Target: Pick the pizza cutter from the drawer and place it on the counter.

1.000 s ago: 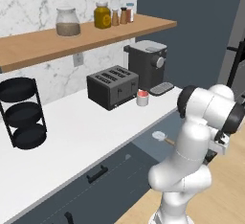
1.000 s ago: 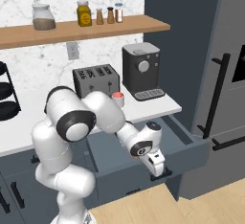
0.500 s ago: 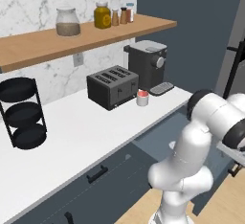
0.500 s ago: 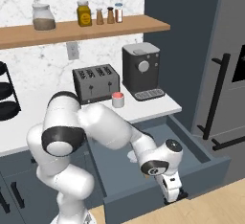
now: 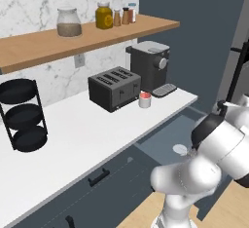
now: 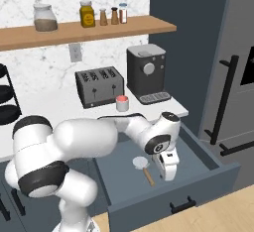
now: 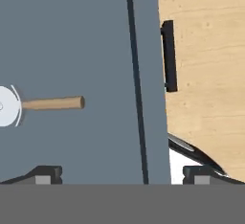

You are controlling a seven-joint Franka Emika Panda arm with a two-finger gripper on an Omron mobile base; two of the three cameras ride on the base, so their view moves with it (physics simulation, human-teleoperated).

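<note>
Flat | pizza cutter [image 6: 143, 167] in drawer [image 6: 208, 176] | handle toward front

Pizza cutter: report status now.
Gripper open, empty, above the drawer. Pizza cutter flat on drawer floor, beside the gripper, ungrasped. Nothing in the way.

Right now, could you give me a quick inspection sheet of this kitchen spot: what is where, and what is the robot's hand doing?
Surface: white counter, long and plain.
Job's things: drawer pulled open; pizza cutter lying flat on its floor, untouched.
Clutter: toaster, coffee machine, small cup, black tiered rack on the counter.
Grippers: gripper low over the drawer, beside the cutter's handle; jaws spread wide, holding nothing.
Cables: nothing seen.
Surroundings: wooden shelf with jars, marble wall, wood floor.
</note>
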